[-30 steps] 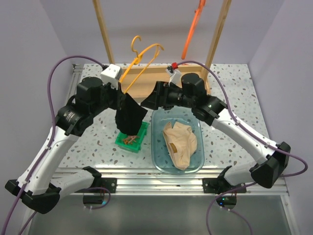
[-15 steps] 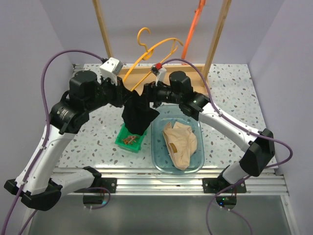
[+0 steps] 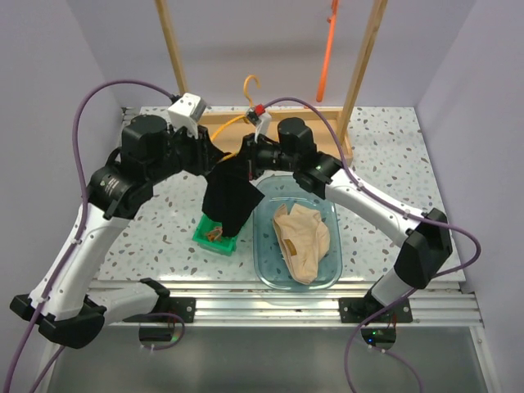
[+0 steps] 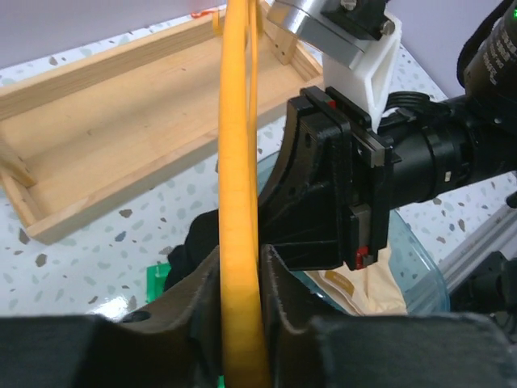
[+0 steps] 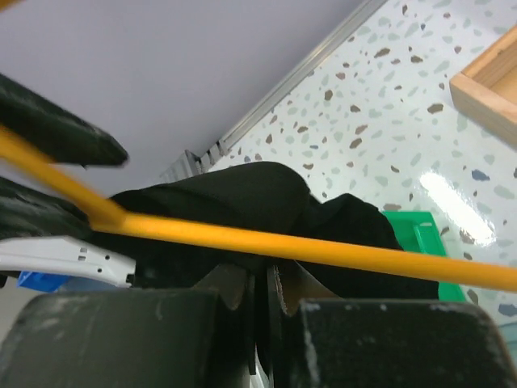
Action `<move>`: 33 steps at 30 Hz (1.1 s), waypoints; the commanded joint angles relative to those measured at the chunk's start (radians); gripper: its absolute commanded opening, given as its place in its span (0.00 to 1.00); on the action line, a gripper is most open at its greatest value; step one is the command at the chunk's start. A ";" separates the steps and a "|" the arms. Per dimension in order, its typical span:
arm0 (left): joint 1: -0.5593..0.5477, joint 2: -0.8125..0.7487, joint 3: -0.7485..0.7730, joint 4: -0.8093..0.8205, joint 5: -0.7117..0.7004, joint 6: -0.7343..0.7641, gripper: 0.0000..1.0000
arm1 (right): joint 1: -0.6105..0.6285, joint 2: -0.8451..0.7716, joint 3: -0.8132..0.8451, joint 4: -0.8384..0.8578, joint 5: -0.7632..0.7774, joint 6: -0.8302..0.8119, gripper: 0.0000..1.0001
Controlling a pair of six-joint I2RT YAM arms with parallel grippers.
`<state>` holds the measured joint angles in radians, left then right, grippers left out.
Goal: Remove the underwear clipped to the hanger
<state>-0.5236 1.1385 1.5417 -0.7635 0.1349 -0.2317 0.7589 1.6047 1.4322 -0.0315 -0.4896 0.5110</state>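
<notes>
The black underwear (image 3: 228, 196) hangs from the orange hanger (image 3: 226, 124) over the green bin. My left gripper (image 3: 214, 154) is shut on the hanger's bar (image 4: 241, 162), which runs straight up between its fingers (image 4: 242, 259). My right gripper (image 3: 244, 155) faces it from the right and is shut on the top edge of the black underwear (image 5: 266, 194), just under the hanger bar (image 5: 323, 252). The black cloth hides any clip. The beige underwear (image 3: 301, 237) lies crumpled in the clear tub.
A green bin (image 3: 203, 237) holding brown clips (image 3: 217, 233) stands under the black cloth. The clear tub (image 3: 262, 270) is beside it on the right. A wooden tray (image 3: 327, 123) and two wooden posts (image 3: 173, 49) stand behind. A red-orange hanger (image 3: 329, 41) dangles above.
My right gripper moved left to the black underwear and shut on it. The hanger came down and tipped flatter between the two grippers; the black cloth shifted slightly right.
</notes>
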 commanded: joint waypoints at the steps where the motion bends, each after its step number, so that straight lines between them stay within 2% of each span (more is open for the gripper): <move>1: 0.007 -0.043 0.020 0.065 -0.109 -0.031 0.31 | -0.004 -0.068 0.030 -0.048 0.025 -0.025 0.00; 3: 0.007 -0.058 0.009 0.087 -0.133 -0.034 0.41 | -0.007 -0.078 0.027 -0.076 0.037 -0.031 0.00; 4: 0.008 -0.062 0.006 0.093 -0.132 -0.032 0.38 | -0.007 -0.084 0.025 -0.083 0.046 -0.034 0.00; 5: 0.008 -0.066 0.003 0.105 -0.132 -0.028 0.00 | -0.007 -0.086 0.025 -0.096 0.048 -0.040 0.00; 17: 0.008 -0.088 -0.057 0.119 -0.202 -0.017 0.00 | -0.035 -0.132 0.057 -0.139 0.079 -0.055 0.00; 25: 0.010 -0.106 -0.052 0.127 -0.265 -0.029 0.00 | -0.056 -0.239 0.137 -0.122 0.080 -0.034 0.00; 31: 0.008 -0.098 -0.043 0.122 -0.258 -0.027 0.00 | -0.061 -0.259 0.280 -0.353 0.212 -0.130 0.00; 33: 0.010 -0.098 -0.045 0.124 -0.258 -0.024 0.00 | -0.061 -0.276 0.300 -0.465 0.304 -0.161 0.00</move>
<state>-0.5182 1.0492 1.4788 -0.6777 -0.1093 -0.2516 0.7044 1.3685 1.6787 -0.3264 -0.3210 0.4198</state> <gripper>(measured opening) 0.004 0.029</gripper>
